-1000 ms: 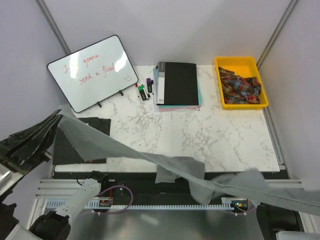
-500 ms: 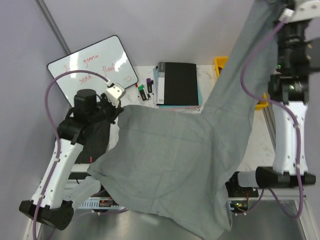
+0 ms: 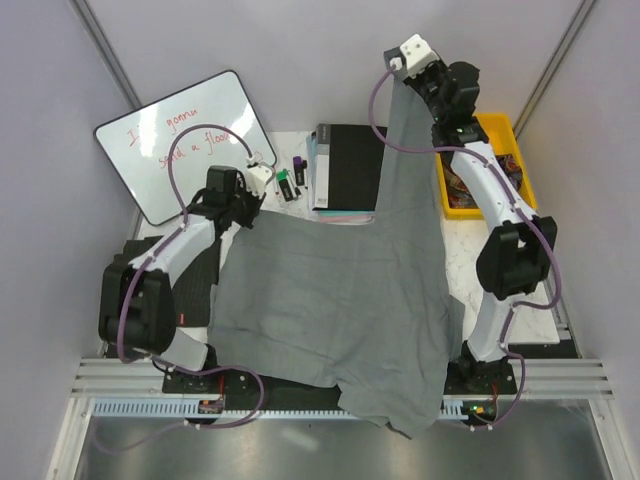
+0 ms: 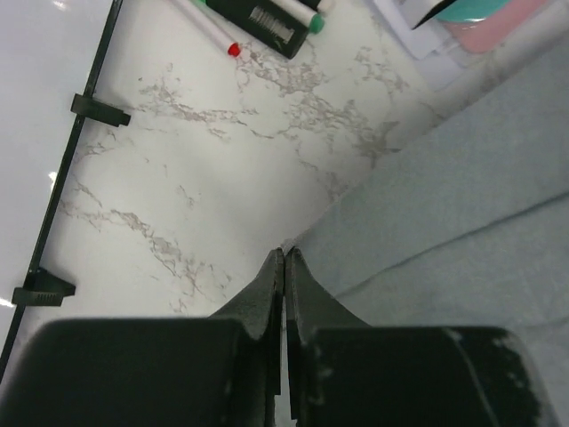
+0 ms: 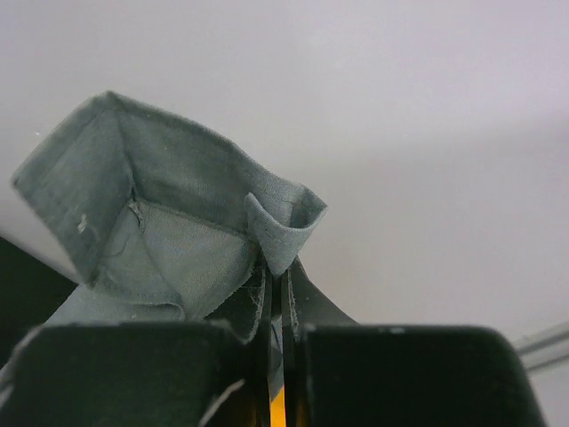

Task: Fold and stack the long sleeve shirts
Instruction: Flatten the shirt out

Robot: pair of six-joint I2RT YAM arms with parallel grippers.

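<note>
The plain mid-grey long sleeve shirt (image 3: 330, 290) lies spread over the middle of the marble table, with its front edge hanging off the near side. My left gripper (image 3: 243, 207) is low at the shirt's back left corner and shut on its edge (image 4: 298, 242). My right gripper (image 3: 400, 82) is raised above the back of the table and shut on a folded seam of the shirt (image 5: 283, 233). A strip of cloth hangs from it to the table. A dark flat cloth (image 3: 198, 285), possibly the charcoal shirt, lies at the left, partly under my left arm.
A whiteboard (image 3: 185, 140) leans at the back left, with markers (image 3: 288, 180) beside it. A black book with teal edge (image 3: 350, 165) lies at the back centre, partly behind the hanging cloth. A yellow bin (image 3: 512, 135) of plaid cloth sits at the back right.
Both arms swung in over the table with the grey shirt. The right gripper has come left and lower from the top right. The shirt now lies flatter on the table.
</note>
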